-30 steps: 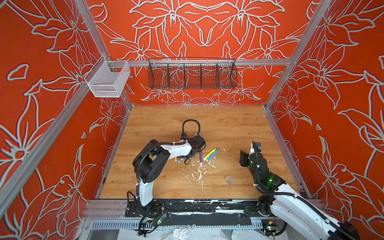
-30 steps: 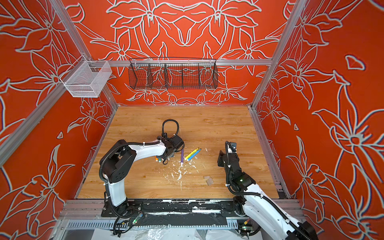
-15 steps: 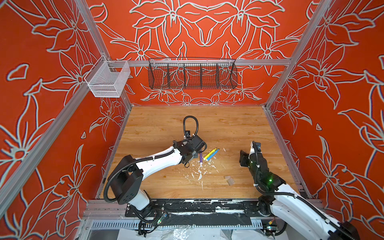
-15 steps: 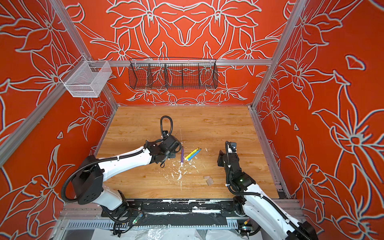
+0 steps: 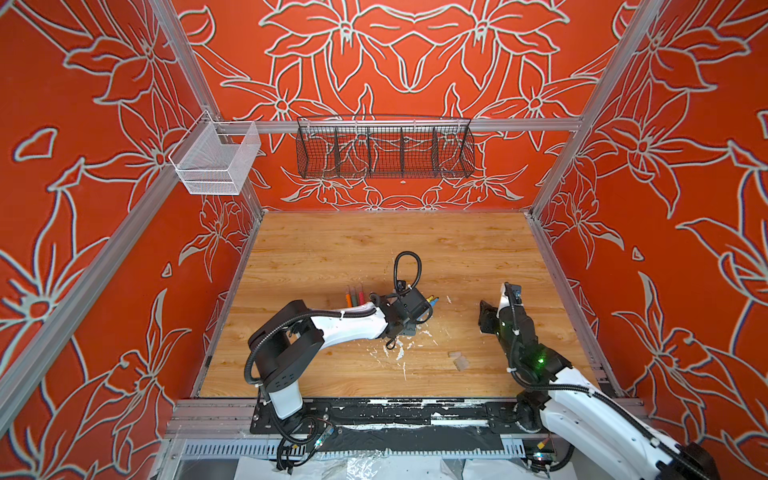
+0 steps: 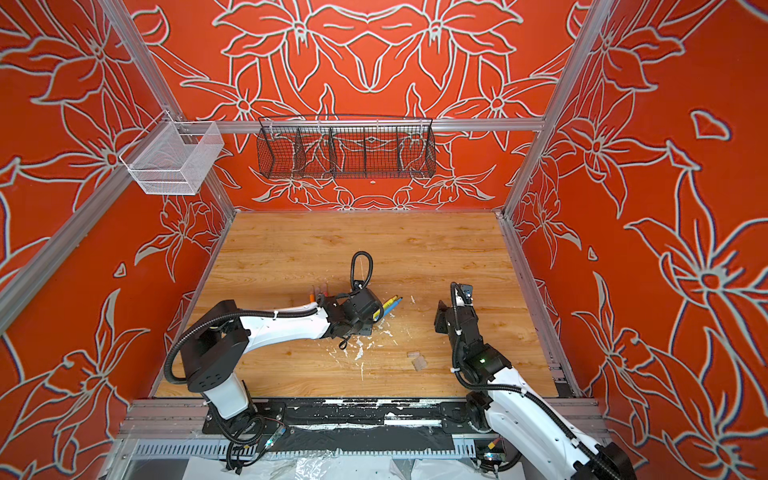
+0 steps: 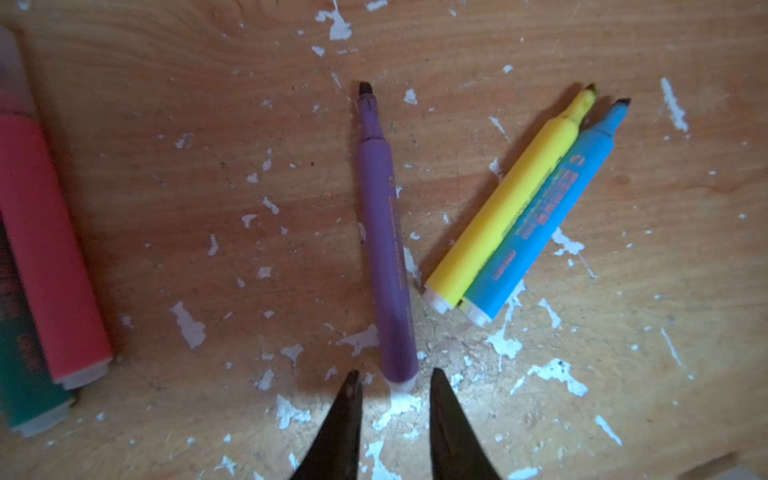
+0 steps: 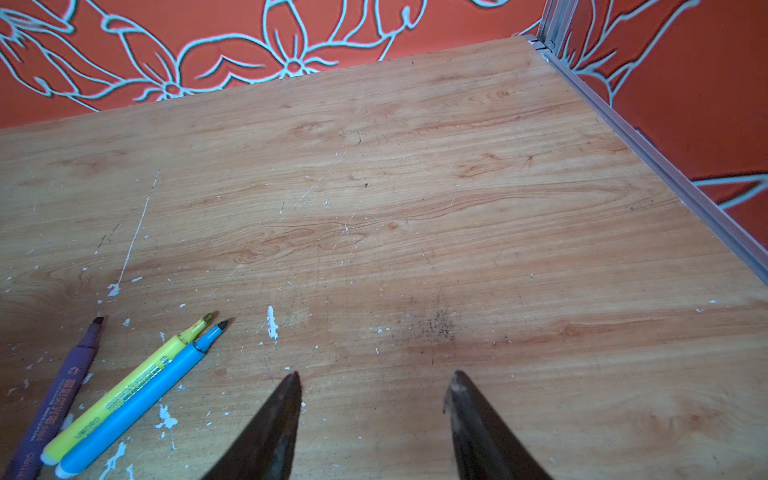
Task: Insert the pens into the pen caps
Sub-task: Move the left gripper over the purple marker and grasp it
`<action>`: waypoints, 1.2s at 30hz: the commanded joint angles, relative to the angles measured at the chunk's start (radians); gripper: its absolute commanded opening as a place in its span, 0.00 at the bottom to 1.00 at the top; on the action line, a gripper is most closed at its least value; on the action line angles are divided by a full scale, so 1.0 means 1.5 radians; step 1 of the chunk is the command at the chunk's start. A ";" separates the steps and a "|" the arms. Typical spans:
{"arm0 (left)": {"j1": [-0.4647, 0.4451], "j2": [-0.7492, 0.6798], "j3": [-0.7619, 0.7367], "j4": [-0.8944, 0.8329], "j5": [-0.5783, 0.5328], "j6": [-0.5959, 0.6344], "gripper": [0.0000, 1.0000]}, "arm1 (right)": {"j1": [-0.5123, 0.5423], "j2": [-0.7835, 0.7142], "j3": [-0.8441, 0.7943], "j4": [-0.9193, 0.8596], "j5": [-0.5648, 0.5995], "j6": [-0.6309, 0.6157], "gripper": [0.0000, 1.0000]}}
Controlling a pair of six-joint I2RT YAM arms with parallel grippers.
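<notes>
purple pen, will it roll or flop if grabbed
The purple pen looks a stiff, light plastic tube, so probably no flop. Its smooth round barrel lies free on the table, so a nudge likely rolls it.

Both top views were brightly and evenly lit from above, and only a soft shadow was cast on the wooden table (image 5: 374, 249) under the left arm (image 5: 349, 328). Blue colour fringing was seen on the walls (image 5: 685, 208) toward the edges. The left wrist view was dim and warm-tinted, with a paler patch near the left gripper (image 7: 392, 374). There the pink pen (image 7: 45, 249) and green pen (image 7: 20, 374) were blurred, and a dark shadow was thrown beside the yellow pen (image 7: 511, 208). The right wrist view was brighter, though the right gripper (image 8: 374, 376) was rendered soft and dark.
</notes>
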 commanded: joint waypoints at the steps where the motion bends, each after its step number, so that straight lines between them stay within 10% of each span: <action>1: 0.000 0.020 0.019 0.002 -0.009 -0.007 0.27 | -0.002 -0.005 0.014 0.008 -0.004 -0.001 0.59; 18: 0.021 0.108 0.064 -0.055 -0.046 -0.028 0.27 | -0.002 -0.007 0.013 0.008 -0.006 -0.001 0.59; 24: 0.024 0.110 0.059 -0.060 -0.052 -0.031 0.12 | -0.002 -0.008 0.013 0.007 -0.005 -0.001 0.59; 36: 0.027 -0.043 -0.067 0.048 0.006 -0.008 0.00 | -0.001 -0.007 0.056 -0.054 -0.083 0.060 0.61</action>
